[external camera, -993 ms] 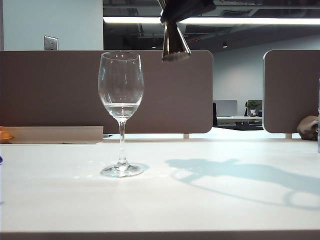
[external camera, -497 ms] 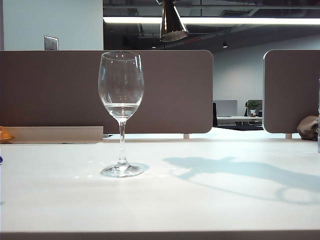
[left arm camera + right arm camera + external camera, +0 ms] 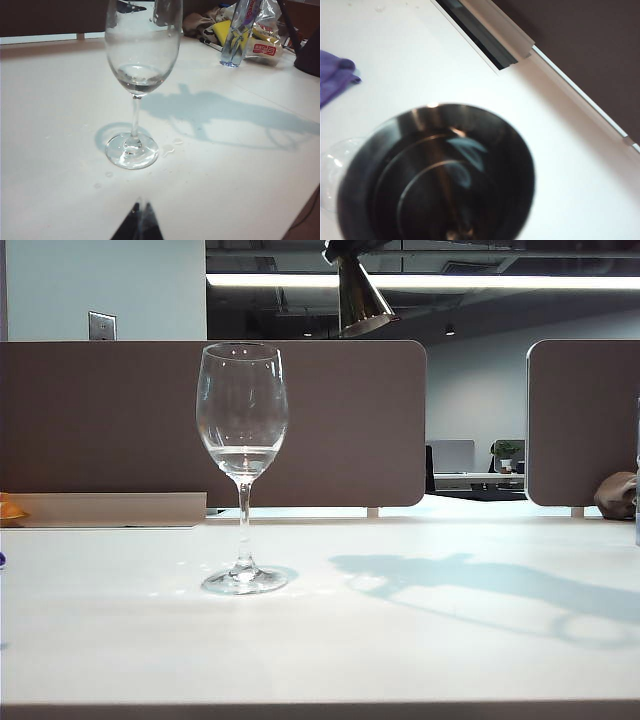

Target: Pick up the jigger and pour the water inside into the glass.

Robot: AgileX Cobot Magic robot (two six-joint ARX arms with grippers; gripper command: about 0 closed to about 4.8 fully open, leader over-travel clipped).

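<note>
Jigger [image 3: 360, 300], shiny metal cone, hangs above rounded clear glass [image 3: 242, 430].

The right gripper [image 3: 345, 250] sits at the top edge of the exterior view, right of centre, mostly cut off, its fingers closed on the jigger [image 3: 360, 302]. The left gripper [image 3: 139, 225] shows only as dark fingertips pressed together at the left wrist view's lower edge.

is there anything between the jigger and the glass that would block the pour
Nothing visible does. The right gripper, at the top edge of the exterior view, holds the jigger high, above and to the right of the glass; only open air lies between it and the rim. The left gripper rests low, clear of that path.
</note>
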